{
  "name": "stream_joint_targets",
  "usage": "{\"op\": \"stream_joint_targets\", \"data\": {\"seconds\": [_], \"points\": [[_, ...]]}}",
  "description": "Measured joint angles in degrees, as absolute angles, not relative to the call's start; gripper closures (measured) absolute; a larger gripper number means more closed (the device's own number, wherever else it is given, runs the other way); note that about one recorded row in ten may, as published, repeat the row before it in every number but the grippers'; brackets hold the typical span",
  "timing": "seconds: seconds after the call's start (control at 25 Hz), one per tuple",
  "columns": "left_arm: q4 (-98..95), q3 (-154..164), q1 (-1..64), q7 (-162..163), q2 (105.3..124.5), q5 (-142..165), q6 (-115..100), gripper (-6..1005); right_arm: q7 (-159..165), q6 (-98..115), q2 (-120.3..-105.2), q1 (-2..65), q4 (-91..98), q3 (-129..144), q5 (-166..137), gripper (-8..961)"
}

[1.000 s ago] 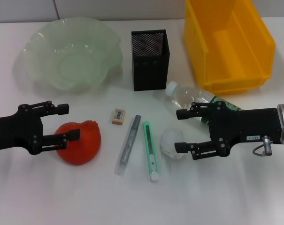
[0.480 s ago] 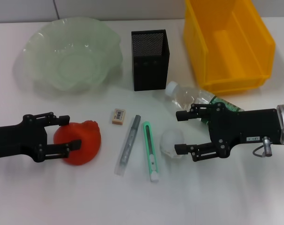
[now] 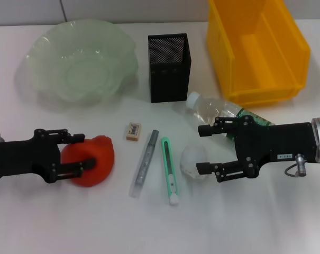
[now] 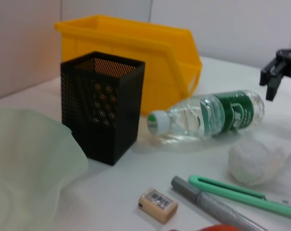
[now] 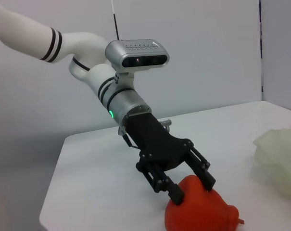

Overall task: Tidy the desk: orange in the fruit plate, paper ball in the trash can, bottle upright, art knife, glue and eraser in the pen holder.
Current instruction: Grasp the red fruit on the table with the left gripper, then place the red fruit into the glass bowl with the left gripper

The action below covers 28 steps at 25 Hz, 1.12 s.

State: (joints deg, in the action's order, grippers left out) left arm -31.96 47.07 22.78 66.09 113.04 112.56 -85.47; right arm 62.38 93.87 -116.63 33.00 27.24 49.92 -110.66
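Left gripper [image 3: 84,153] jaws spread around the orange-red fruit [image 3: 93,160]; right gripper [image 3: 203,148] jaws gape beside the crumpled white paper ball [image 3: 193,162].

Eraser [image 3: 133,131], glue [image 3: 145,162], art knife [image 3: 170,171] side by side before the pen holder [image 3: 169,67].

Orange [image 3: 93,168]: left part hidden behind left gripper [image 3: 81,153] fingers in head view; in left wrist view only sliver shows at picture edge.
Bottle [image 3: 223,114]: right end hidden under right gripper [image 3: 203,148] and its arm.
Yellow bin [image 3: 255,47]: far end cut off by picture edge.
Fruit plate [image 4: 25,163]: cut off by edge in left wrist view.
Eraser [image 3: 133,131]: label print too small to read.
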Motion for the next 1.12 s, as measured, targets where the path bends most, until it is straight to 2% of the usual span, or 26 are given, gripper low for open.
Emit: {"op": "stream_joint_targets", "data": {"seconds": [0.08, 0.48, 0.8, 1.12], "points": [[-32.0, 47.0, 24.1, 66.0, 113.15, 115.3, -85.1, 286, 62.4, 93.9, -116.63, 33.0, 27.2, 49.9, -110.7, 137], [-32.2, 46.5, 25.1, 66.2, 113.2, 116.9, -85.4, 494, 62.6, 93.8, -116.63, 33.2, 27.2, 49.9, -110.7, 138], [-32.7, 44.2, 25.2, 66.2, 113.07, 115.6, -89.6, 829, 62.6, 93.7, -116.54, 33.2, 27.2, 49.9, -110.7, 138], [-32.1, 35.4, 25.3, 62.9, 113.5, 110.6, -98.2, 897, 62.6, 93.8, -116.54, 33.2, 27.3, 49.9, -110.7, 138]]}}
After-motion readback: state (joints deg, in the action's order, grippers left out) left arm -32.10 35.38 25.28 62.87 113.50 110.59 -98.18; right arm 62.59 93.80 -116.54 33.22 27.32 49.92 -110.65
